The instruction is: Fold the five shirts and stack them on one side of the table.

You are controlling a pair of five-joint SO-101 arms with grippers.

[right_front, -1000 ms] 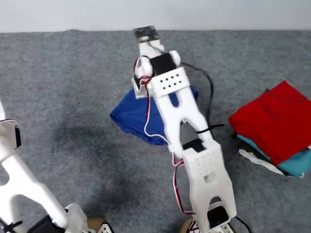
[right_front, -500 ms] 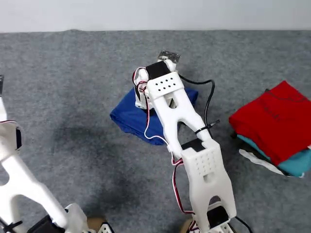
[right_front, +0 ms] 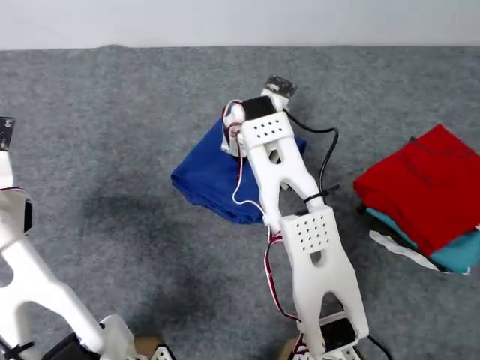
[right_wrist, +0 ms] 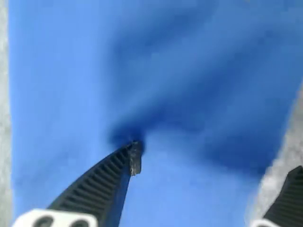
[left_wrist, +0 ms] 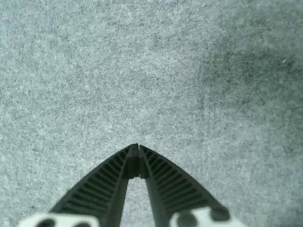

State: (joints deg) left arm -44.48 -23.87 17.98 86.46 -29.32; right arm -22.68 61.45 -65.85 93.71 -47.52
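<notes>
A folded blue shirt (right_front: 206, 176) lies mid-table on the grey carpet. My right arm (right_front: 281, 169) stretches from the near edge over its right half. In the right wrist view the right gripper (right_wrist: 215, 165) is open over the blue shirt (right_wrist: 165, 71); one fingertip (right_wrist: 134, 158) presses a dent into the cloth, while the other finger stands by the shirt's edge. At the right side a red shirt (right_front: 424, 184) tops a stack, with a teal shirt (right_front: 461, 251) and a white one (right_front: 397, 247) under it. My left gripper (left_wrist: 138, 149) is shut and holds nothing above bare carpet.
The left arm (right_front: 22, 262) stands at the table's left edge, well away from the shirts. Grey carpet (right_front: 112, 112) covers the table between the left arm and the blue shirt. A black cable (right_front: 324, 161) hangs beside the right arm.
The right arm's wrist has drawn back from the far side and swung right, coming down onto the blue shirt. The left arm's wrist has come further into view at the left edge.
</notes>
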